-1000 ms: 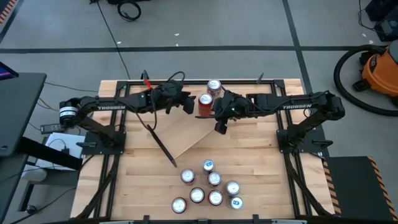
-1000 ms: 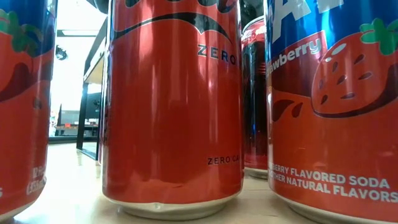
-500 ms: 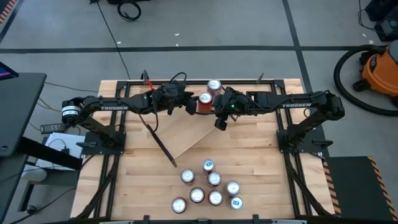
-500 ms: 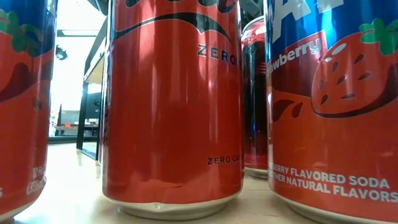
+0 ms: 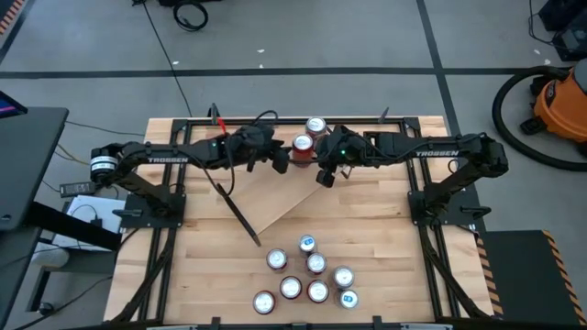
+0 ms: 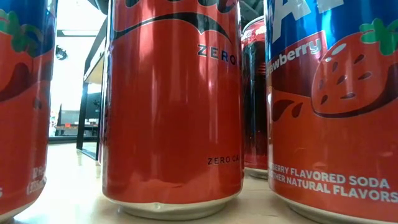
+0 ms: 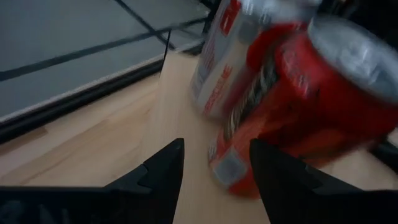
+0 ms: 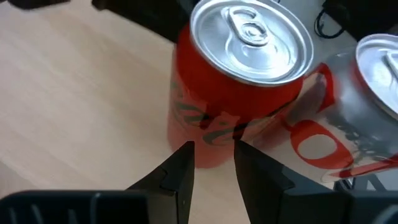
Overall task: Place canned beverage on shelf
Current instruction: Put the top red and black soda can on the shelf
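A red can (image 5: 301, 151) stands upright on the far end of the shelf (image 5: 266, 202), a light-wood board raised on black legs at a slant over the table. A silver-and-red can (image 5: 315, 126) stands just beyond it. My left gripper (image 5: 282, 160) is open on the can's left side; in its wrist view the red can (image 7: 298, 106) shows just past the gripper (image 7: 214, 146). My right gripper (image 5: 322, 177) is on the can's right-near side, its fingers a narrow gap apart. In its wrist view the gripper (image 8: 213, 146) points slanting down at the foot of the red can (image 8: 236, 93). My left gripper comes at the red can's lower wall (image 7: 227, 174) nearly level from the table's left; whether a fingertip touches it I cannot tell. My right gripper's fingertips (image 8: 186, 152) stand right against the can's lower wall (image 8: 211, 134), slanting down from the right; whether they touch I cannot tell.
Several more cans (image 5: 307, 275) stand in a cluster near the table's front edge and fill the low view as a red can (image 6: 171, 106) and strawberry soda cans (image 6: 336, 106). Black frame rails (image 5: 275, 120) run along the table's far edge. The shelf's black wire leg (image 5: 237, 211) shows along the board's left side.
My right gripper has edged a little toward the table's far edge, staying beside the red can. The can stands upright where it was.
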Motion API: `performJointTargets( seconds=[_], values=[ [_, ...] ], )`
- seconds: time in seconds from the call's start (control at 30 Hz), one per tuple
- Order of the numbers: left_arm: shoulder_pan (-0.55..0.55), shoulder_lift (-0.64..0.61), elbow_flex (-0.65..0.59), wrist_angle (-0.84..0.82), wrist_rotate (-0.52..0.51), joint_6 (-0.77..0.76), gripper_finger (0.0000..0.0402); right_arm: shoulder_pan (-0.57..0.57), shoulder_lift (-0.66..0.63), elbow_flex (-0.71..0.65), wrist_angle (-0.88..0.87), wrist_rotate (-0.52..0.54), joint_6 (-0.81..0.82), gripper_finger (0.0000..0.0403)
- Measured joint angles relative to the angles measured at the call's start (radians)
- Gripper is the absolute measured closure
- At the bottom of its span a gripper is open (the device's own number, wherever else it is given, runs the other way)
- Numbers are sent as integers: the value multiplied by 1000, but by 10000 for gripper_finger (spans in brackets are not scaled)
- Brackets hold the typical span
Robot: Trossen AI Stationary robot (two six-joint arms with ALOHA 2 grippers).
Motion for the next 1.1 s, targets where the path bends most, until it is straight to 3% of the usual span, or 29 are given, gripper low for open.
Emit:
performJointTargets(
  seconds=[0.33, 1.1],
  values=[
    [34, -4, 0, -16, -11, 18, 208, 24, 0, 0, -90, 14, 55, 281],
    [57, -57, 0, -4, -60, 124, 208, -30, 0, -62, 175, -12, 16, 282]
  ],
)
